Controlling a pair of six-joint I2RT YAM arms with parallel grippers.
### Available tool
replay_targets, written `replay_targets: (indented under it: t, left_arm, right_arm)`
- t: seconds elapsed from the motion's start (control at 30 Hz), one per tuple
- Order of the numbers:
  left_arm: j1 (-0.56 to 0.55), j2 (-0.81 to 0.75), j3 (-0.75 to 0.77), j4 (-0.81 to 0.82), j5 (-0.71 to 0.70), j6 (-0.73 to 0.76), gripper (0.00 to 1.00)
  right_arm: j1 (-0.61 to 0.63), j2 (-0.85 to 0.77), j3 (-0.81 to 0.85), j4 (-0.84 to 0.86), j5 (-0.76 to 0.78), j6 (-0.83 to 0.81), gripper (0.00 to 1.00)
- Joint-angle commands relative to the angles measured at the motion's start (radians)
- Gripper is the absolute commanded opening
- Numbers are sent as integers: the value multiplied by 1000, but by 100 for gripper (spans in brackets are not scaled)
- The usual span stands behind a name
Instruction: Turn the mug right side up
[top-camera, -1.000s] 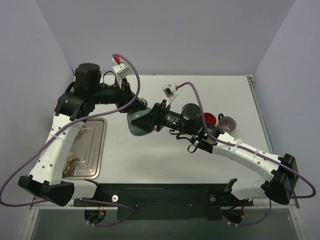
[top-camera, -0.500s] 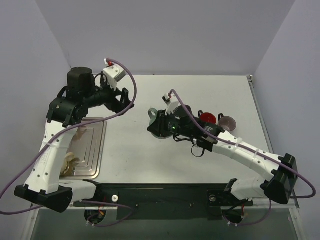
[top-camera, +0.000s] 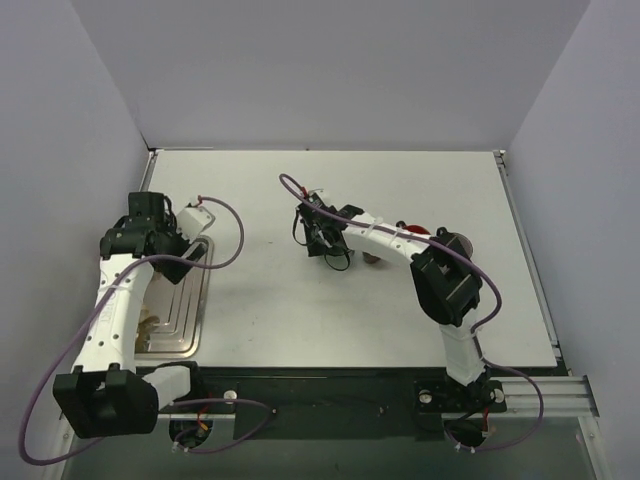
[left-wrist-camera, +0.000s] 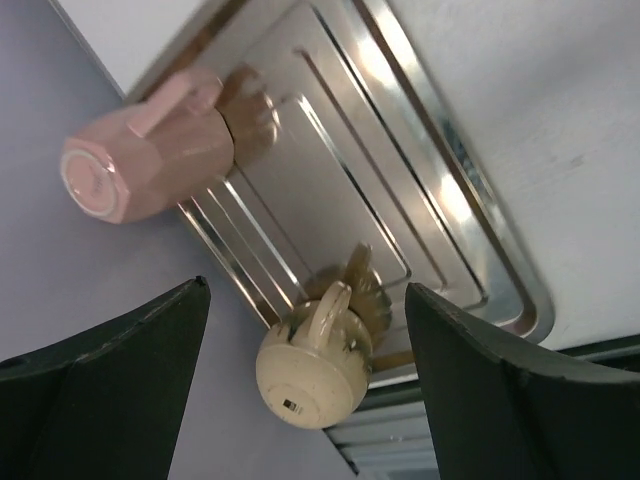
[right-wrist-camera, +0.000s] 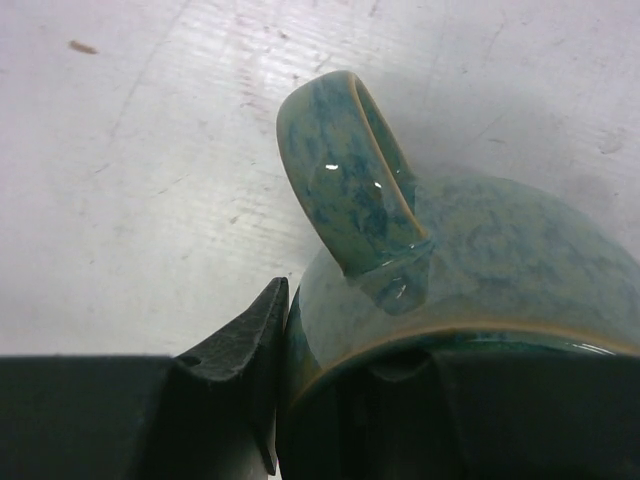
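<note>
Carefully: the right hand (right-wrist-camera: 330, 360) pinches the rim of the blue-green glazed ceramic mug (right-wrist-camera: 480, 260), mid-way across the white table (right-wrist-camera: 150, 150); I judge it should roll the mouth upward slowly and release only once the base sits flat. The left hand (left-wrist-camera: 307, 290) gapes empty above one ribbed steel tray (left-wrist-camera: 420, 200) with one pink faceted mug (left-wrist-camera: 150, 160) and one cream speckled mug (left-wrist-camera: 315, 365): two mugs.

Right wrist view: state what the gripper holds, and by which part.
Right gripper clamps the green mug by its rim, beside the handle.
</note>
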Motion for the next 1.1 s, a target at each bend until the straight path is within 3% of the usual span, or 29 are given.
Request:
replay_targets:
  t: [0.0, 0.27, 0.33, 0.43, 0.53, 0.7, 0.8, 0.83, 0.87, 0.9, 0.93, 1.07]
  left_arm:
    - [103, 19, -108, -3, -69, 249, 89]
    - [230, 132, -214, 112, -144, 445, 89]
    - [250, 163, -245, 178, -190, 467, 89]
    - [292, 249, -231, 169, -234, 479, 89]
    - [322, 341, -173, 93, -231, 448, 88]
    - [359, 389, -194, 68, -222, 481, 81]
    - [359, 410, -208, 48, -228, 471, 61]
    - [359, 416, -203, 27, -224, 465, 45]
    - [359, 422, -200, 14, -221, 459, 38]
    - [359, 424, -191, -1, -207, 450, 7]
    - [359, 422, -179, -10, -195, 445, 0]
    - [349, 390, -62, -148, -14, 407, 0]
  right_arm:
    - [-34, 10, 91, -42, 81, -18, 0]
    - [-73, 105, 110, -36, 7, 19, 4]
    - [-81, 108, 107, -34, -2, 17, 15]
    - [-84, 96, 104, -43, -27, 16, 41]
    - [-80, 38, 79, -48, -24, 10, 53]
    - [-67, -50, 49, -57, -10, -12, 60]
    - [-55, -117, 29, -68, 9, -24, 61]
    - [-52, -148, 24, -73, 16, -30, 61]
    - [-46, -163, 15, -73, 21, -33, 61]
    - [-43, -186, 10, -76, 25, -38, 61]
    - [-41, -203, 3, -77, 27, -40, 61]
    - [-28, -295, -34, -85, 39, -61, 61]
